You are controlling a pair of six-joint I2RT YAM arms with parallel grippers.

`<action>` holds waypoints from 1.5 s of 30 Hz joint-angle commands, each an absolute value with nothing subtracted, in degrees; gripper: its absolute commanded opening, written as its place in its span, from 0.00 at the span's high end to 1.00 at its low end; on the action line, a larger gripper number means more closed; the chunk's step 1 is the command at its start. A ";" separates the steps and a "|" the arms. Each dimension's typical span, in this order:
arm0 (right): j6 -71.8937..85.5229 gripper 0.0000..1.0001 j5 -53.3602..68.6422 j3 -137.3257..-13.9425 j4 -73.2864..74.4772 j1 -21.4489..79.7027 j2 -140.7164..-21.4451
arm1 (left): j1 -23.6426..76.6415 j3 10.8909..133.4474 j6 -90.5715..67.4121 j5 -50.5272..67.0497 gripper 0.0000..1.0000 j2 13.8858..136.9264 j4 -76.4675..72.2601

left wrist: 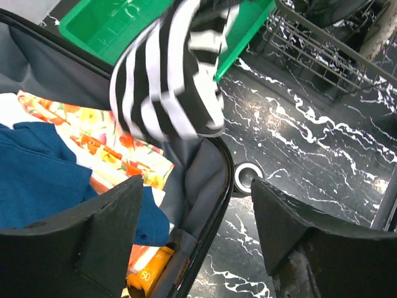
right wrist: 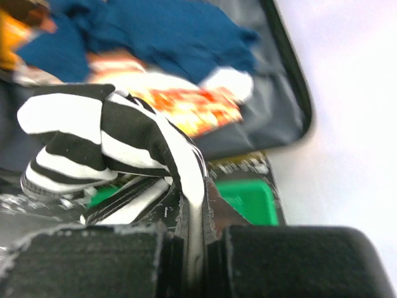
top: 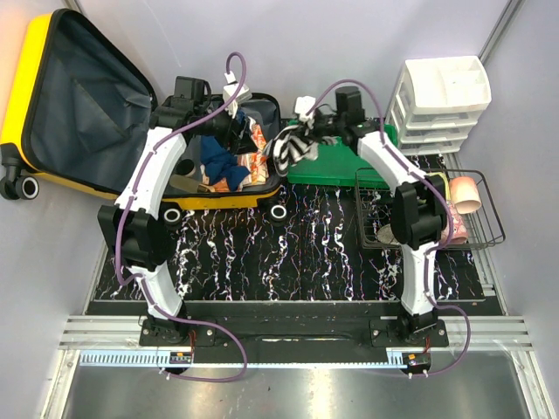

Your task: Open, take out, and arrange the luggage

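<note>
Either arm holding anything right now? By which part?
Right gripper pinches the black-and-white striped garment by a bunched fold of fabric; the rest hangs free. Left gripper: jaws open, holding nothing.

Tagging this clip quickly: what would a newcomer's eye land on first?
The bright yellow luggage lies open at the table's far left, blue and floral clothes inside. Right beside it, the right gripper holds a black-and-white striped garment up between luggage and green tray.

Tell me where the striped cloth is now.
The striped cloth hangs from the right hand in the top view's upper middle, between the luggage on the left and the green tray.
</note>
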State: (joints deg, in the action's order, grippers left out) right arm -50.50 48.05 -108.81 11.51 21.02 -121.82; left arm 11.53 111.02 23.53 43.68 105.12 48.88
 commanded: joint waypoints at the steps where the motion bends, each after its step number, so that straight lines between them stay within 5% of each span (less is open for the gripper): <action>1: -52.20 1.00 39.65 -113.90 11.25 15.75 -118.65 | 11.16 113.99 20.04 43.42 0.24 104.77 44.21; 11: -57.65 1.00 24.97 -132.27 8.18 13.54 -135.08 | 10.99 115.40 18.37 41.93 0.23 107.14 43.42; 22: -86.21 0.98 29.71 -103.80 13.69 11.95 -130.34 | 8.18 109.60 19.43 39.81 0.23 105.12 44.12; 25: -88.33 0.83 30.14 -105.02 23.35 11.95 -131.04 | 6.95 108.90 19.25 39.73 0.23 104.94 44.30; 26: -89.11 0.56 30.41 -106.86 25.90 11.95 -131.39 | 6.68 108.72 19.16 39.64 0.23 104.85 44.38; 27: -89.12 0.42 30.76 -107.74 30.45 12.04 -131.74 | 6.51 108.20 19.07 39.55 0.22 104.68 44.38; 30: -86.58 0.20 32.08 -111.87 35.84 11.95 -132.19 | 5.71 107.14 18.90 39.81 0.22 103.98 44.38; 36: -70.08 0.21 35.15 -123.56 39.81 11.51 -133.85 | 4.49 106.35 17.41 38.06 0.22 103.10 43.86; 45: -40.44 0.35 31.29 -141.58 43.50 11.51 -144.65 | 2.29 106.96 11.23 23.46 0.21 104.50 37.26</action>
